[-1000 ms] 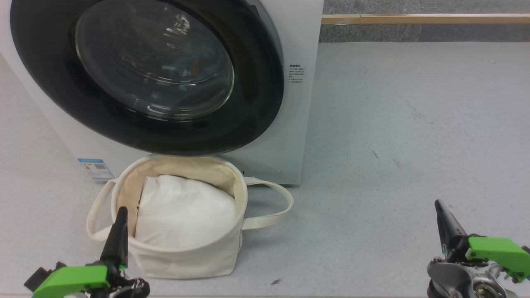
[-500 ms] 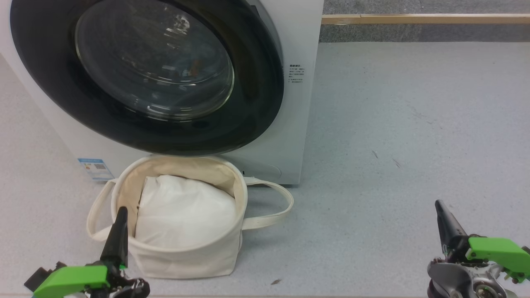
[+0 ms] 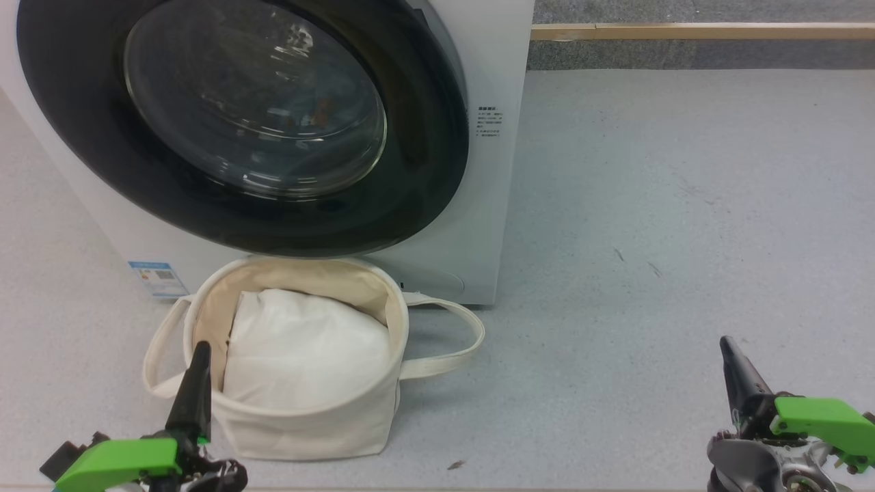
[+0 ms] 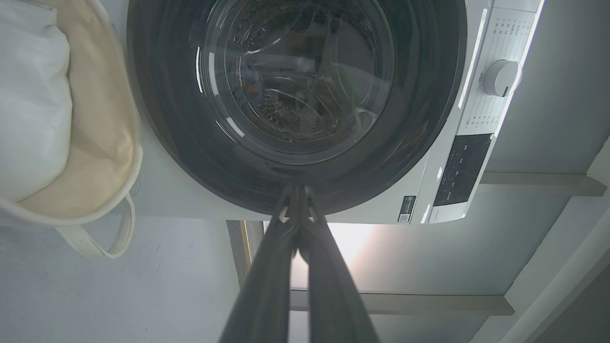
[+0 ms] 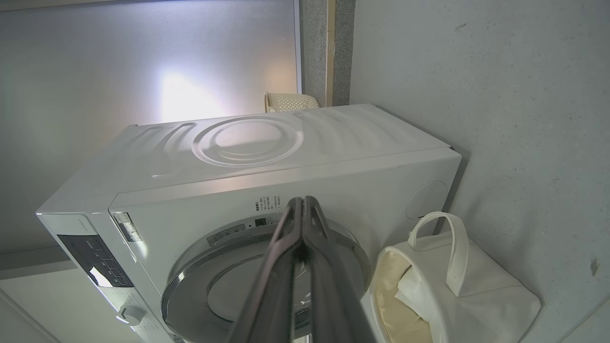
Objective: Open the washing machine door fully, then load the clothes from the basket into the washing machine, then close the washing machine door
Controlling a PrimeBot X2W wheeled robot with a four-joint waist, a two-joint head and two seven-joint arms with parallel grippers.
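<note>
Your right gripper (image 3: pixel 726 345) dipped slightly; nothing else moved | both pairs of jaws were together, empty; left gripper (image 3: pixel 200 350) near the basket (image 3: pixel 307 427) | glossy black-rimmed door (image 3: pixel 437 178) sat slightly ajar on the white machine (image 3: pixel 502 219) | soft canvas basket just before it held white clothes (image 3: pixel 301 348) | you seemingly parked both grippers low, clear of the door.

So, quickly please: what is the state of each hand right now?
left hand: closed, holding nothing.
right hand: closed, holding nothing.
</note>
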